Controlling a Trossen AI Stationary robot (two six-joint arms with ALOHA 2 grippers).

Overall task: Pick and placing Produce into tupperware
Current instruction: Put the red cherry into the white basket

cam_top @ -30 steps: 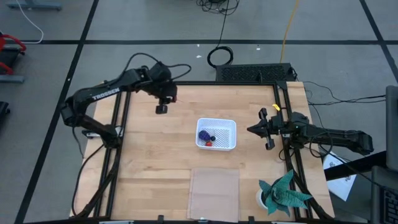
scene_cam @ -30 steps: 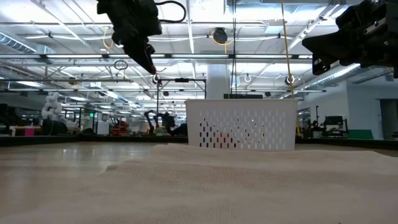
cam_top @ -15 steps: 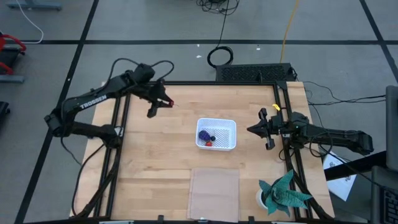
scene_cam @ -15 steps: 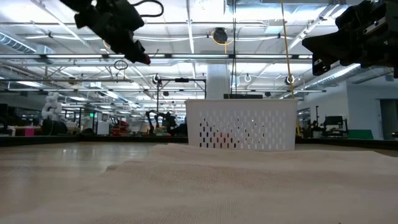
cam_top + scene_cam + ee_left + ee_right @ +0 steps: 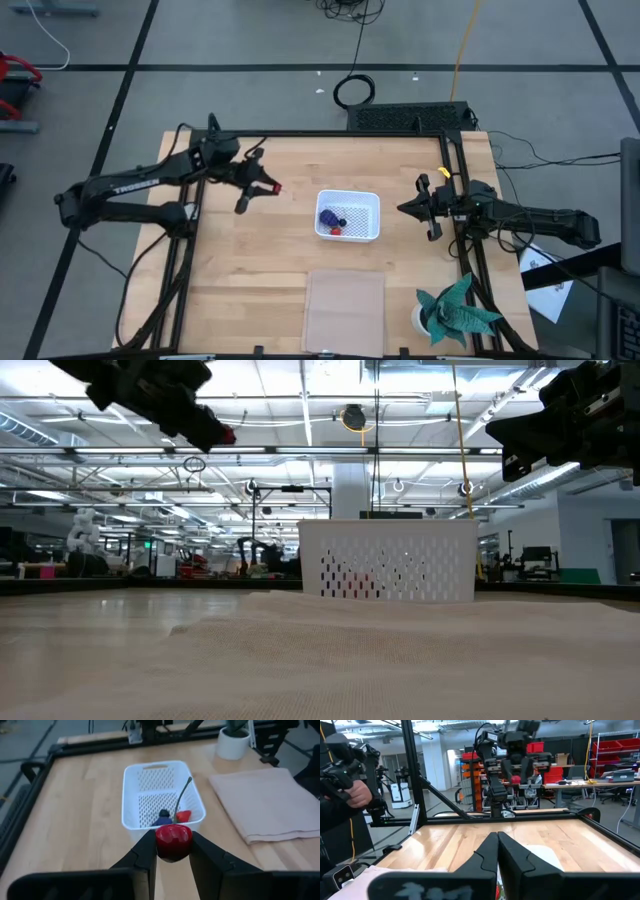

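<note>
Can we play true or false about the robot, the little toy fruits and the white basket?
1. The left claw is squeezing a shiny round red toy cherry. True.
2. The small white plastic mesh basket has nothing in it. False: a lumpy purple-blue toy fruit and a small red toy fruit lie inside.
3. The right claw is pressed shut and holds nothing. True.
4. The teal folded-paper plant stands inside the basket. False: it stands in a white pot at the table's near right corner.
5. The red cherry is already in the basket. False: it is up in the air, left of the basket.
</note>
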